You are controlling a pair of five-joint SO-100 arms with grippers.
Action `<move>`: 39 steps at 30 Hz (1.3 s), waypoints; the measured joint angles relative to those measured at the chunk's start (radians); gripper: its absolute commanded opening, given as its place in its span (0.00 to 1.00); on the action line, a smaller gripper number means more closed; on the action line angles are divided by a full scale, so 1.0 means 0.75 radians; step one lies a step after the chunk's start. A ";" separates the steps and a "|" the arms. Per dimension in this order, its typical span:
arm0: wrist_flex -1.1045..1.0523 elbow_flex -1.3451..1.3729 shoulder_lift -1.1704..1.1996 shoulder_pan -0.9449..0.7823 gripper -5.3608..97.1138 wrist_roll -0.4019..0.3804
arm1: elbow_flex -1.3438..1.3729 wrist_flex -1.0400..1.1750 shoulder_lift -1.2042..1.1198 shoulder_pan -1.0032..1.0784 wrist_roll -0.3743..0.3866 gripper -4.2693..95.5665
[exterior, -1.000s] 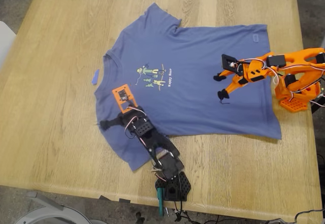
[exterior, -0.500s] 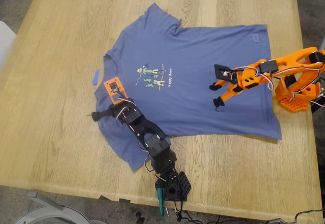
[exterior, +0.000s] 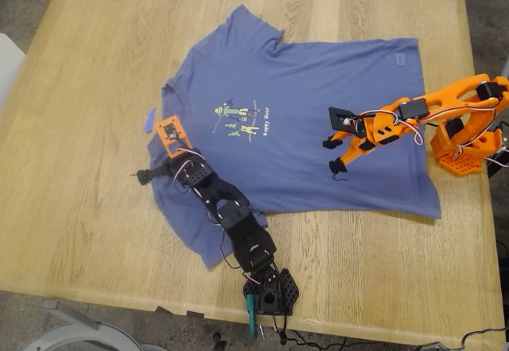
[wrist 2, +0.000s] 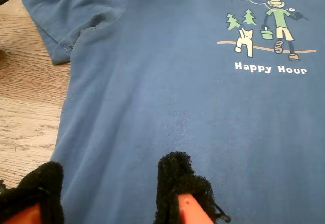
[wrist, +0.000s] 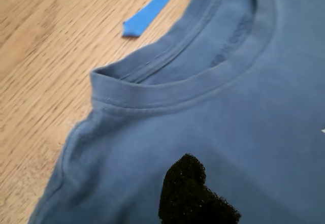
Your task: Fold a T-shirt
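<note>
The slate-blue T-shirt [exterior: 302, 88] lies flat, print up, on the wooden table [exterior: 79, 88], collar toward the exterior view's left. My first gripper [exterior: 155, 168], on the black arm, is over the shoulder beside the collar [wrist: 167, 89]; one jaw sticks out over the wood, so it looks open, with nothing in it. Only one black pad [wrist: 195, 193] shows in its wrist view, above the shirt [wrist: 228, 132]. My second gripper [exterior: 332, 154], on the orange arm, is open and empty above the shirt's lower body [wrist 2: 177, 107], its pads [wrist 2: 177, 178] apart, pointing toward the print [wrist 2: 264, 26].
A small blue scrap [exterior: 149, 119] lies on the wood just beyond the collar, also in the first wrist view [wrist: 147, 13]. The black arm's base [exterior: 270, 291] stands at the table's near edge. The orange arm's base [exterior: 465, 148] stands at the exterior view's right edge.
My first gripper has moved up and left over the shoulder to the collar. My second gripper has reached further left over the shirt and dropped a little.
</note>
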 measured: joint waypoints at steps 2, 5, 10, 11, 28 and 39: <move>0.000 -0.047 -0.047 -0.016 0.75 0.000 | 0.000 0.000 -0.002 0.004 0.002 0.33; 0.000 -0.112 -0.110 -0.027 0.75 0.000 | 0.000 0.000 -0.002 0.004 0.004 0.33; 0.000 -0.225 -0.221 -0.027 0.75 0.000 | 0.008 0.000 -0.002 0.004 0.006 0.33; 0.000 -0.245 -0.239 -0.027 0.75 0.000 | 0.008 0.000 -0.002 0.004 0.006 0.33; 0.110 -0.313 -0.327 0.051 0.75 -0.002 | 0.016 0.000 -0.002 0.020 0.014 0.33; 0.110 -0.397 -0.456 0.035 0.76 -0.004 | 0.037 0.000 -0.002 0.020 0.035 0.33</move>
